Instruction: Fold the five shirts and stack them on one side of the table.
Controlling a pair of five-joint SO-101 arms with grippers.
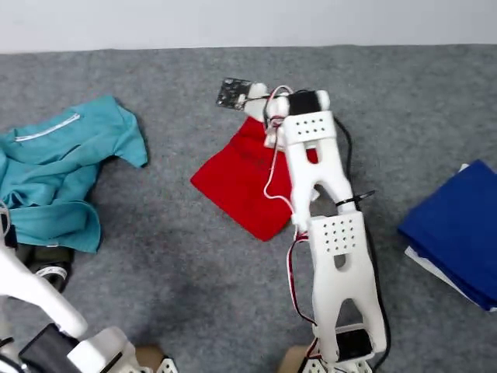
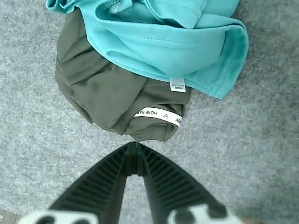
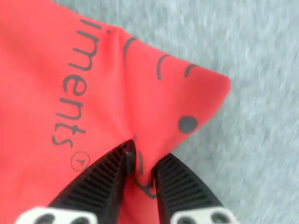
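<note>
1. Teal shirt (image 1: pixel 62 171): well left of the red shirt, unfolded and rumpled, spread on the grey surface (image 1: pixel 171 256).
2. Olive shirt (image 2: pixel 117 98): also well left of the red shirt, bunched, with its upper part under the teal shirt (image 2: pixel 163 37). A white neck label shows at its near edge.
3. Left gripper (image 2: pixel 137 149): left of the red shirt, over bare surface just short of the olive shirt's labelled edge. Its jaws are clenched tip to tip with nothing between them.
4. Red shirt (image 1: pixel 241 183): landmark item, at the middle of the surface, partly flattened, with dark print on the cloth (image 3: pixel 93 93).
5. Right gripper (image 3: pixel 140 163): at the far corner of the red shirt, grasping a pinched ridge of its fabric, with cloth puckered between the jaws.
6. Blue shirt (image 1: pixel 458 225): well right of the red shirt, at the surface's edge, folded flat. It lies on a white fabric edge (image 1: pixel 431 264) that shows beneath it.
</note>
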